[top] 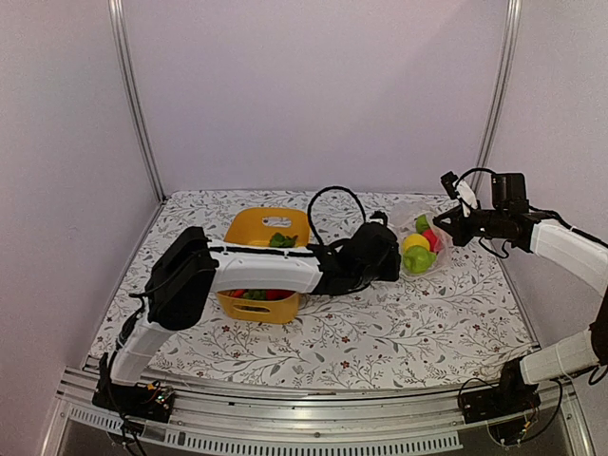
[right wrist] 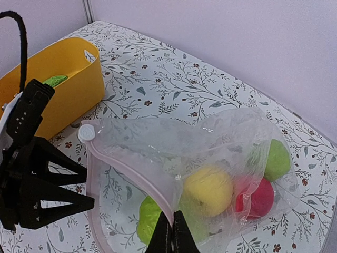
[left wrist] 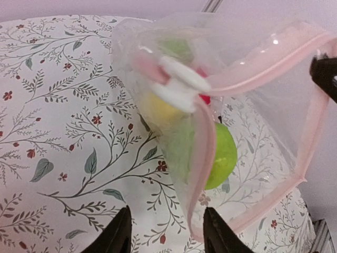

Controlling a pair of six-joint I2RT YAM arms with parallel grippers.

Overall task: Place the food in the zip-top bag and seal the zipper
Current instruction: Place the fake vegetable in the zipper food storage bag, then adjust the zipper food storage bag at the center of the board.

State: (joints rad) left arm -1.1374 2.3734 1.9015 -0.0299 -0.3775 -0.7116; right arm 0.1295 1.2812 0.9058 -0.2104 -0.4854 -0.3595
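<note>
On your left, the yellow tub (top: 249, 226) holds some of the food (top: 258, 294). Your left fingers (left wrist: 120, 234) stand spread either side of the zipper (left wrist: 202, 153), probably to grip that edge. The zip-top bag (top: 423, 249) rests on the counter (top: 399, 323) with several pieces inside. Your right fingers (right wrist: 180, 240), pressed together, pinch the zipper's far side, lifting the mouth open.

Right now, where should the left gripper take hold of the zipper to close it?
Probably the white slider, approached from the yellow tub side, jaws astride the zipper. It is the only stiff, raised part, at the end opposite where the right gripper pinches.
</note>
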